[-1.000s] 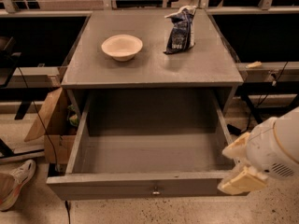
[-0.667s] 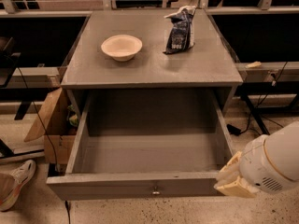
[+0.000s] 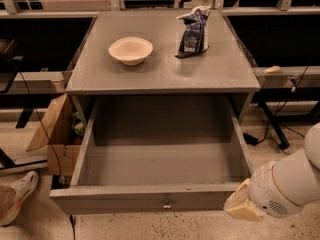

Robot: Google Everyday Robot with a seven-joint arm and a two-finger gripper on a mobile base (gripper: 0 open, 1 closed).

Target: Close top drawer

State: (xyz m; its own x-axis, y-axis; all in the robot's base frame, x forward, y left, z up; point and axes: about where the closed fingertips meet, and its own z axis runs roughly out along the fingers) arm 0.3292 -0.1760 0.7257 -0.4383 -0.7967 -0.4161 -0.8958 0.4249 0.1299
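hand (image 3: 241, 208) lower right, arm (image 3: 292, 184) cut off

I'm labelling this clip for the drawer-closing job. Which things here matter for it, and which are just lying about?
Part of the job:
- top drawer, pulled far out
- its knob
- gripper, by the drawer's front right corner

Just lying about:
- bowl and bag on the cabinet top
- cardboard box and shoe, low at the left

One high front view, tilted down onto top drawer (image 3: 165, 166), gripper (image 3: 241, 207) lower right
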